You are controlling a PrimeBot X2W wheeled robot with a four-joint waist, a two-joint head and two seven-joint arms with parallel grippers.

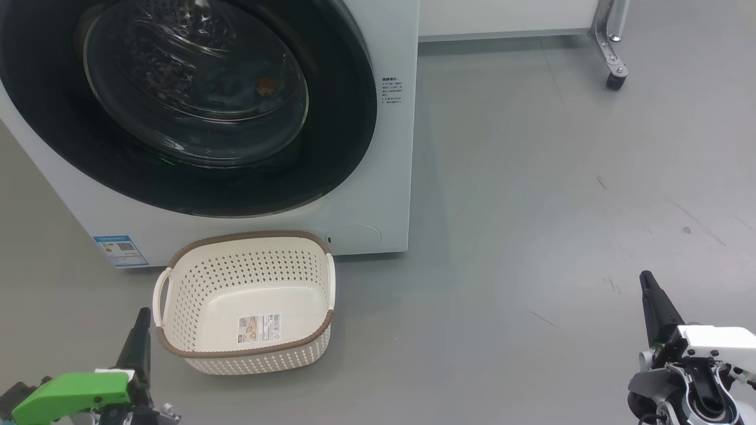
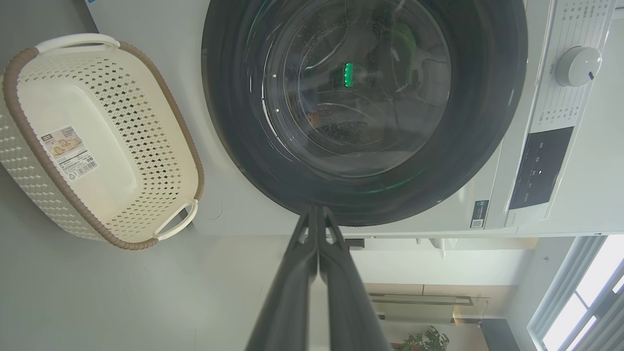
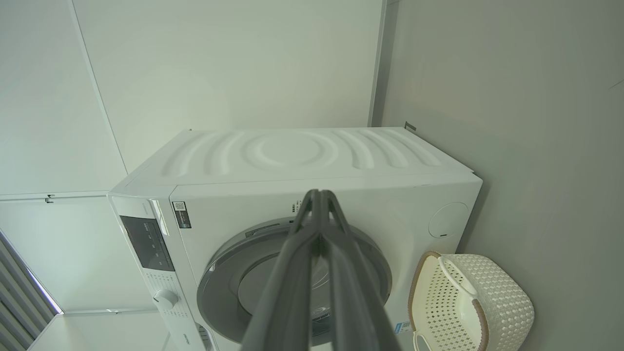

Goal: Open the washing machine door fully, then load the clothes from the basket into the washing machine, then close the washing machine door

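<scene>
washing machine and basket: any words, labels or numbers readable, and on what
No text reads clearly.
Blue label sticker, washing machine lower corner: too small.
Grey print beside the washing machine door: blurred.
Barcode sticker in the basket: too small.
Control panel markings: too small.

Left pincer [image 1: 142,319] low at left, jaws pressed together; right pincer [image 1: 648,280] low at right, likewise closed, empty.
</scene>
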